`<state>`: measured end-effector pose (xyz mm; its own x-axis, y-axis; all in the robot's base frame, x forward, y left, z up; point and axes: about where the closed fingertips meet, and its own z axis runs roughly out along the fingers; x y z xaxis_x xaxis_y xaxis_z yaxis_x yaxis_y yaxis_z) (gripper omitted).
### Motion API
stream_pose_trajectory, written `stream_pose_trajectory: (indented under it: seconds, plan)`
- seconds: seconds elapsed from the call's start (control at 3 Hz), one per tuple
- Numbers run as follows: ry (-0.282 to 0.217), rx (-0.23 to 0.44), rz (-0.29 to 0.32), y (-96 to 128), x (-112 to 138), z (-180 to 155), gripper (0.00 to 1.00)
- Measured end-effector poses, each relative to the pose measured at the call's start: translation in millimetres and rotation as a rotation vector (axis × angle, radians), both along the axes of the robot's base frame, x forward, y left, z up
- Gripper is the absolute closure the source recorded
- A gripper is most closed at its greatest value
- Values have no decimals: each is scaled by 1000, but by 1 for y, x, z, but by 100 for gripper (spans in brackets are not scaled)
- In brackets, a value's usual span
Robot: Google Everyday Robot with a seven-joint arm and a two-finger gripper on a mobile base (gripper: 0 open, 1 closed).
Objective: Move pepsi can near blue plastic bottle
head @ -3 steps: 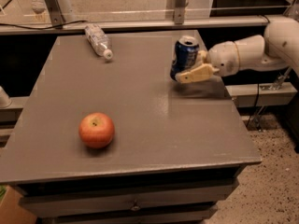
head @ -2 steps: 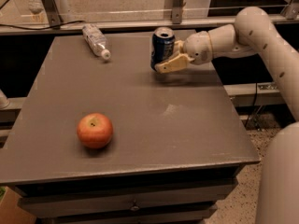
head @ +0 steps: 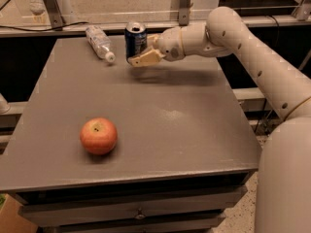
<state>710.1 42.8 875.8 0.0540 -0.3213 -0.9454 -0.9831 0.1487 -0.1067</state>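
Note:
The pepsi can (head: 135, 41) is dark blue with a silver top. It is upright and held at the far middle of the grey table (head: 160, 115), slightly above the surface. My gripper (head: 141, 51) is shut on the can, reaching in from the right. The blue plastic bottle (head: 99, 42) is clear with a white cap. It lies on its side at the far left of the table, a short way left of the can.
A red apple (head: 98, 136) sits near the table's front left. My white arm (head: 252, 47) stretches across the far right side. A railing and metal posts (head: 184, 4) stand behind the table. Drawers (head: 136, 212) are under the front edge.
My gripper has carried the can leftward along the far side of the table, from the right edge to close beside the bottle. The apple and the bottle have not moved.

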Motion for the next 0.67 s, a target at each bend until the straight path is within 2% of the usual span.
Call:
stream_pose_trajectory:
  seconds: [0.33, 0.67]
  plan:
    - [-2, -9, -53, 46, 5, 8, 100]
    - [-10, -43, -111, 71, 24, -2, 100]
